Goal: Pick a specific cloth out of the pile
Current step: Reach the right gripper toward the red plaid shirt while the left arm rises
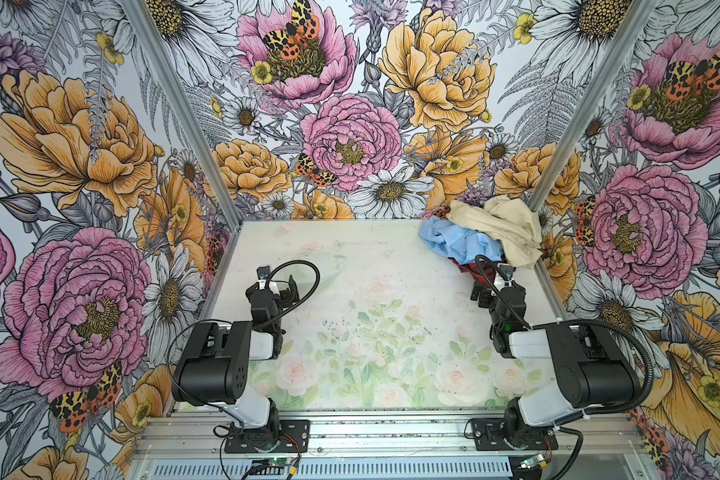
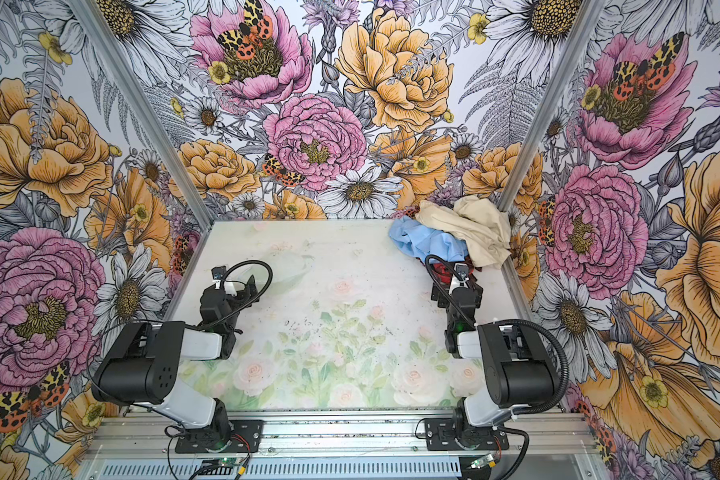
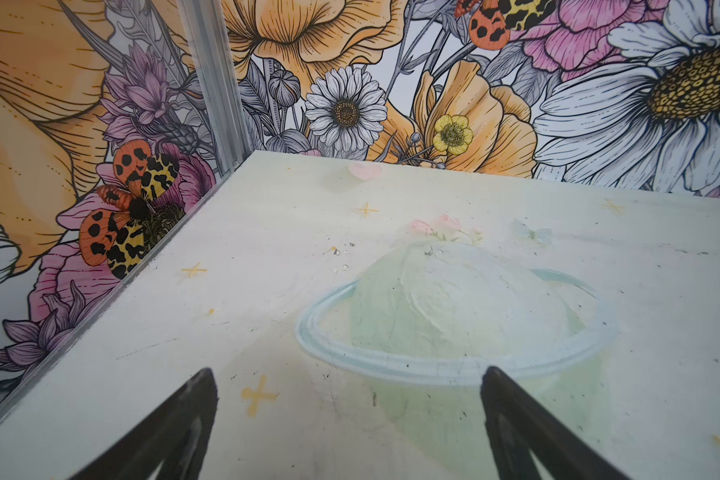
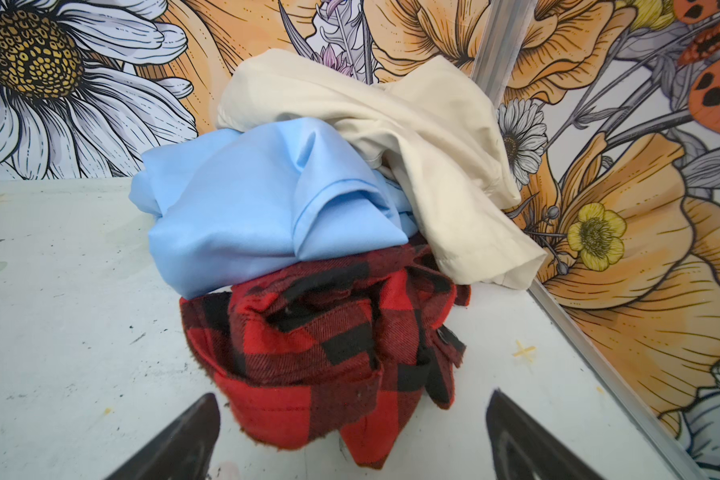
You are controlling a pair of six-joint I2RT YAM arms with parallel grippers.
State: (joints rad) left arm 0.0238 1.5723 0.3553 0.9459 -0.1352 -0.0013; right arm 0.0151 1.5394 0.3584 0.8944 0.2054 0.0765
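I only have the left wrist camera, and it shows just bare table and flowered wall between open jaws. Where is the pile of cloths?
Observer: The pile sits in the far right corner of the table, seen in both top views.
Operator: Is the plaid one buried?
Observer: No. The red-and-black plaid cloth lies at the pile's near side, only its far part under the light blue cloth.
Operator: What is the right arm doing?
Observer: The right gripper is open, aimed at the plaid, gripping nothing.
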